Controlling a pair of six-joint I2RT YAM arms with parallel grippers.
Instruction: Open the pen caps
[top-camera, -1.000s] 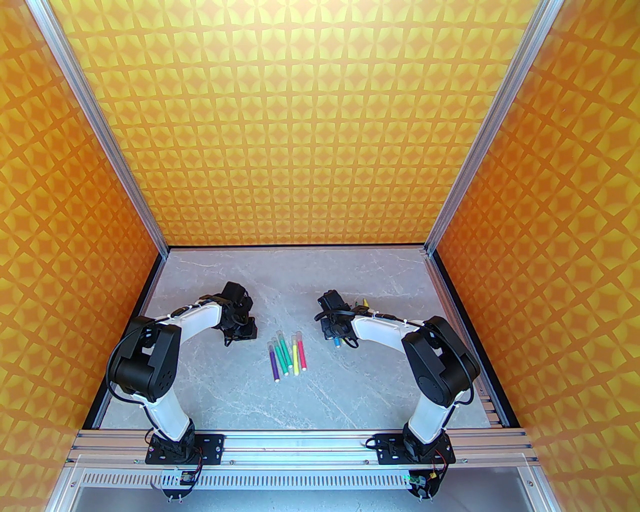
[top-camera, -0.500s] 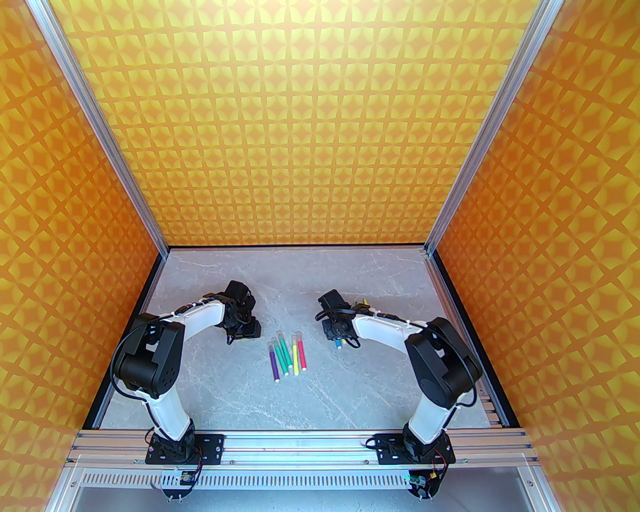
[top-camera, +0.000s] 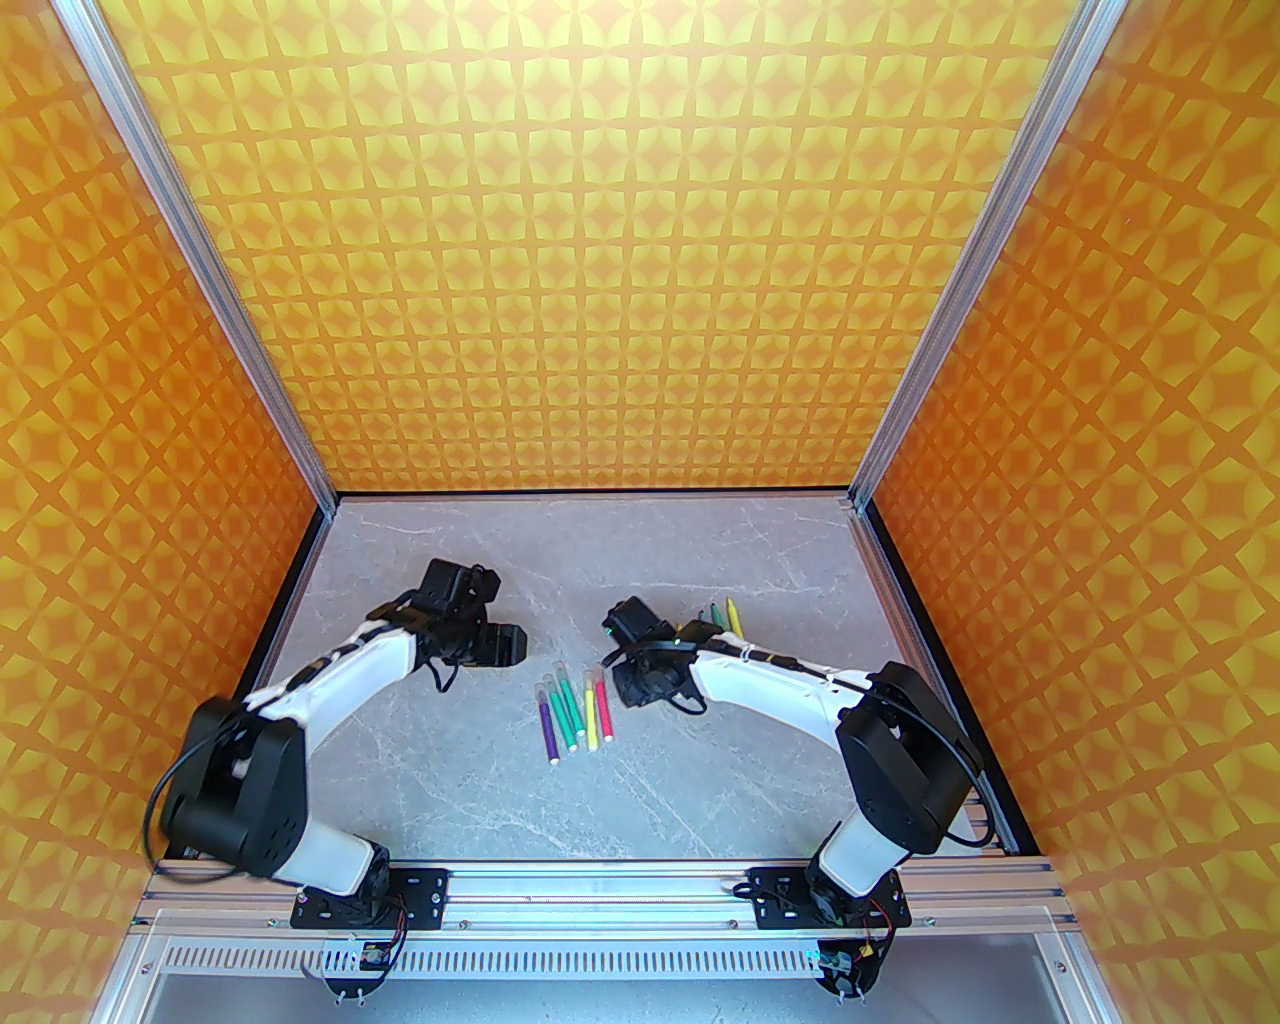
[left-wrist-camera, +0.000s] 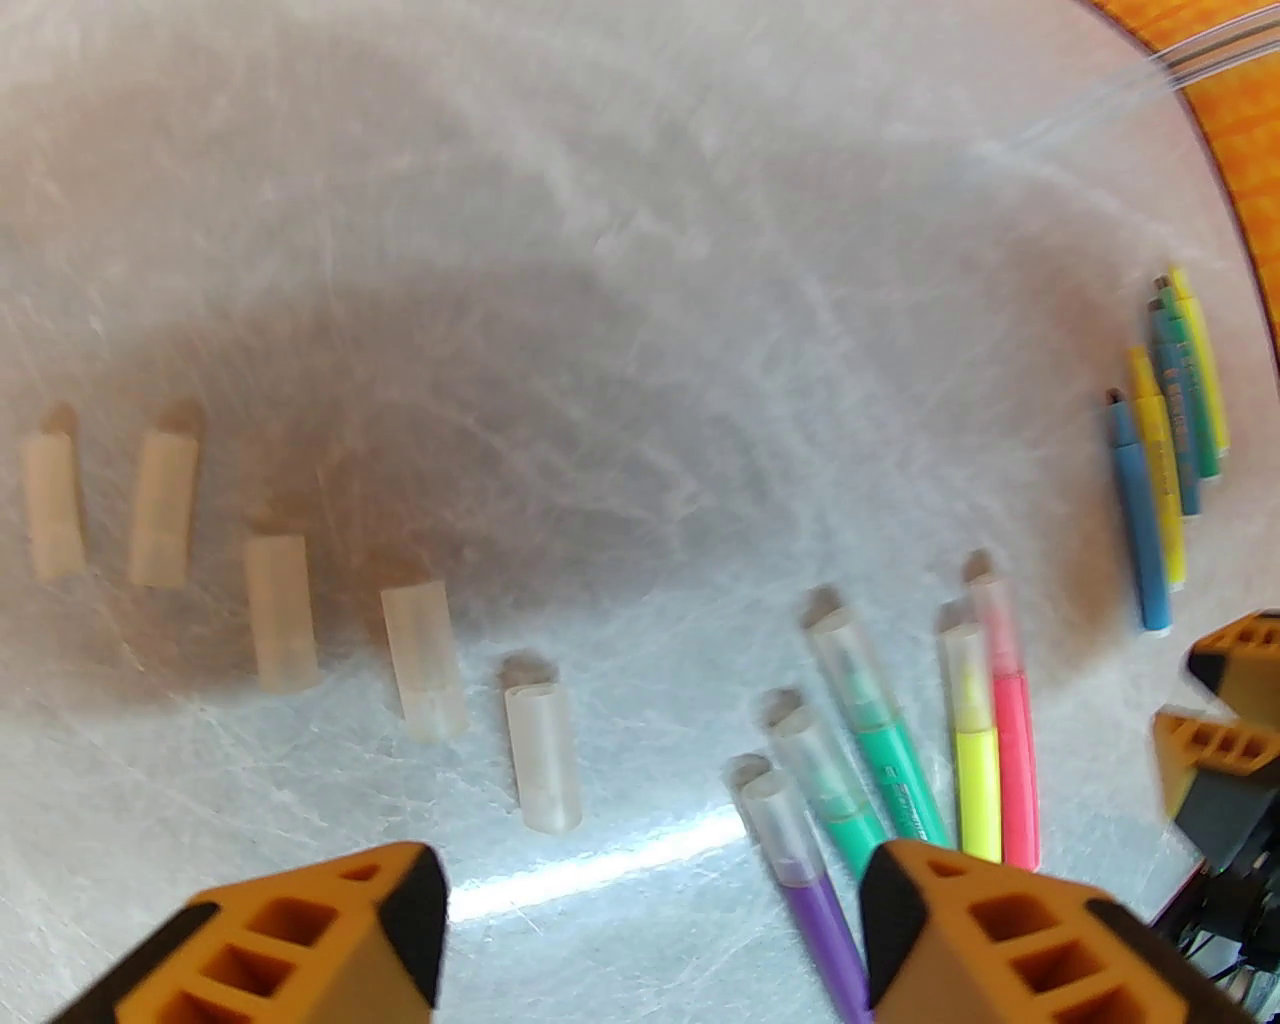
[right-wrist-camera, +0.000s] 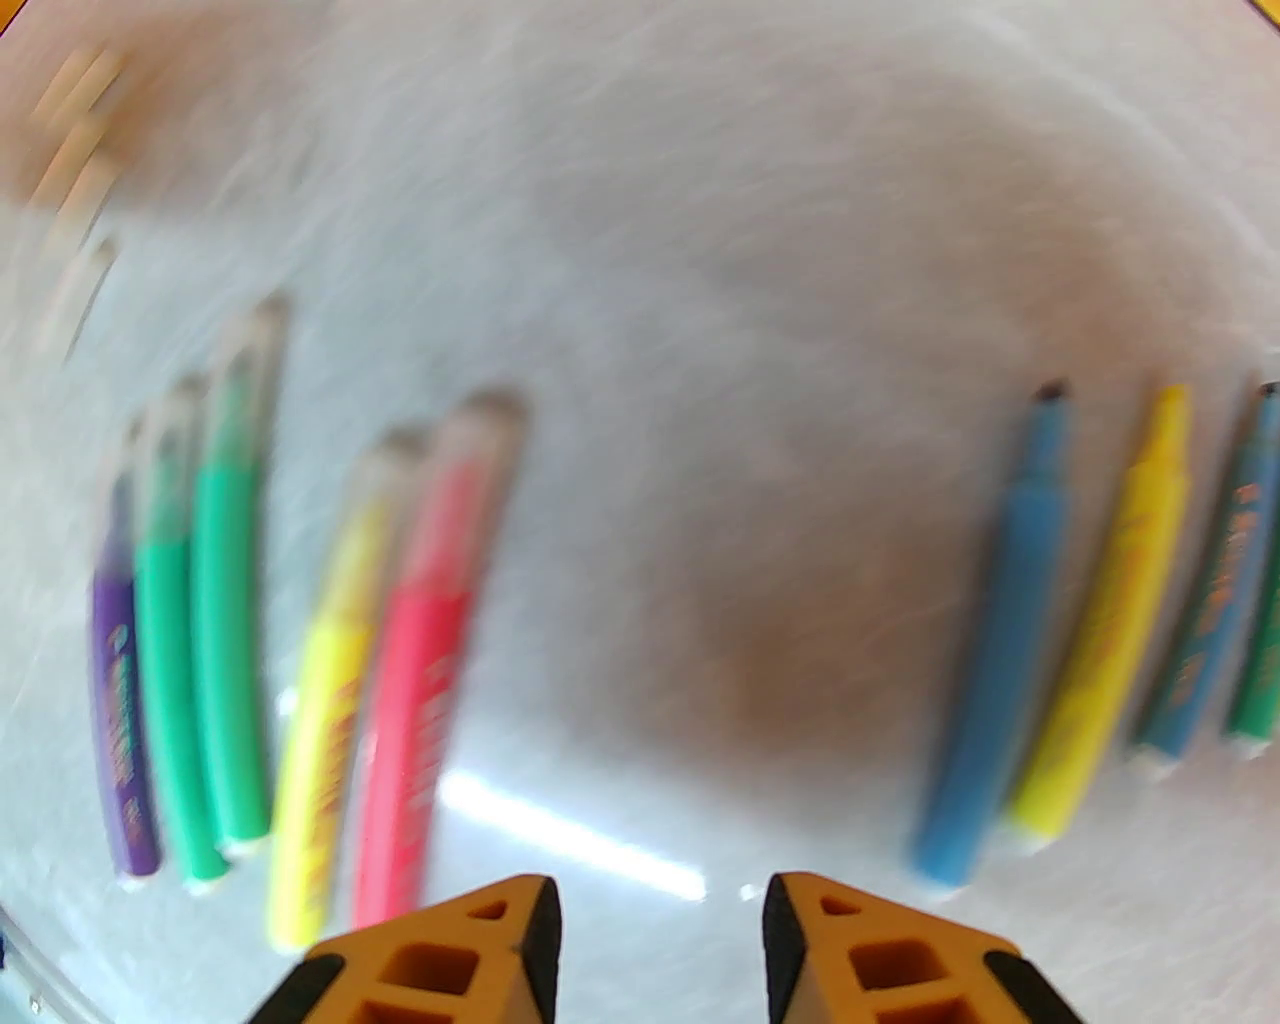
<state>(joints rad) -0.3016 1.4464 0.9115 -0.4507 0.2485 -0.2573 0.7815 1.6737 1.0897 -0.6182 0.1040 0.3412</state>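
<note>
Caps (left-wrist-camera: 845, 650) not yet pulled sit on the far ends of a bunch of five markers (top-camera: 575, 708) lying side by side in the middle of the tabletop (top-camera: 700, 780): purple, two green, yellow and pink. To the left of that bunch, five loose caps (left-wrist-camera: 281, 612) lie in a slanting row. To the right of it and a little farther back lie the bare markers (right-wrist-camera: 1000, 640) with their tips showing.

The left tool (left-wrist-camera: 650, 890) hangs just left of the bunch, its jaws spread wide with nothing between them. The right tool (right-wrist-camera: 660, 920) hangs just right of the bunch, its jaws apart by a narrower gap and likewise empty.

Each cap looks like a light, thin-walled tube of clear plastic, smooth and round, so it would probably slip or roll under a careless pinch. A hard squeeze might flatten it onto the tip and make it bind. The sensible hold seems to be across the cap's middle, with the other tool clamping the coloured barrel near its own middle. Both should then pull straight apart along the marker's length. The markers lie close together, so the outermost one, pink or purple, looks easiest to single out.
</note>
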